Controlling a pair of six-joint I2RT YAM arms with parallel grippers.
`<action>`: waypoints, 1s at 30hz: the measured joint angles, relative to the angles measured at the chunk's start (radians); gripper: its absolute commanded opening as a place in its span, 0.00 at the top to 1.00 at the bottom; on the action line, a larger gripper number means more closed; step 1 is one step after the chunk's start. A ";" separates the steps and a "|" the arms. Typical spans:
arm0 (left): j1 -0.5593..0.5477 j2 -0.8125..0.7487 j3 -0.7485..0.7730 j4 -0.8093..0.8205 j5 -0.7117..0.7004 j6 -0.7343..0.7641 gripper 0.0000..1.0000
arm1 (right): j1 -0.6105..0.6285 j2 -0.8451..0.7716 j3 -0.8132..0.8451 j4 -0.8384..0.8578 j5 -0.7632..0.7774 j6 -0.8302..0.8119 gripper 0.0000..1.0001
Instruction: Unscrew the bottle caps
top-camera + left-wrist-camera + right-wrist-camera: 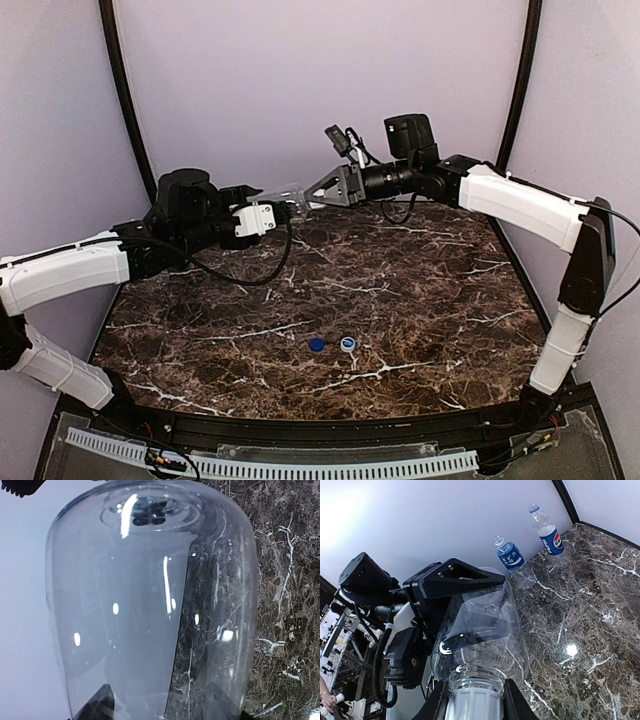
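A plain clear bottle (283, 208) hangs level above the far edge of the table, held between the two arms. My left gripper (272, 212) is shut on its body, which fills the left wrist view (150, 595), with the dark fingers (97, 705) at the bottom. My right gripper (312, 200) is opening around the bottle's white cap (474, 705), one finger on each side of it. A blue cap (316, 344) and a white cap (348, 344) lie loose on the table near the front.
Two clear bottles with blue labels (515, 560) (548, 531) rest with their bases on the marble table (430, 290) by the back wall, seen only in the right wrist view. Black frame posts (125, 90) rise at both back corners.
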State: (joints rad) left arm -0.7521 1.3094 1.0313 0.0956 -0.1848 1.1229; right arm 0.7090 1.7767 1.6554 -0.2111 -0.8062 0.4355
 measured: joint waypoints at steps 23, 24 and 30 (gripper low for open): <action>0.000 0.001 0.000 -0.002 0.001 0.002 0.49 | -0.002 -0.028 -0.020 -0.050 0.018 -0.085 1.00; 0.000 0.001 0.000 -0.010 0.002 -0.005 0.49 | -0.002 -0.028 -0.020 -0.051 0.020 -0.099 1.00; -0.002 0.002 0.002 -0.047 0.029 -0.033 0.54 | -0.002 -0.029 -0.018 -0.107 0.018 -0.109 1.00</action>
State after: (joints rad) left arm -0.7540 1.3109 1.0332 0.0483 -0.1555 1.0897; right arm 0.7071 1.7477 1.6379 -0.3183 -0.7887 0.3260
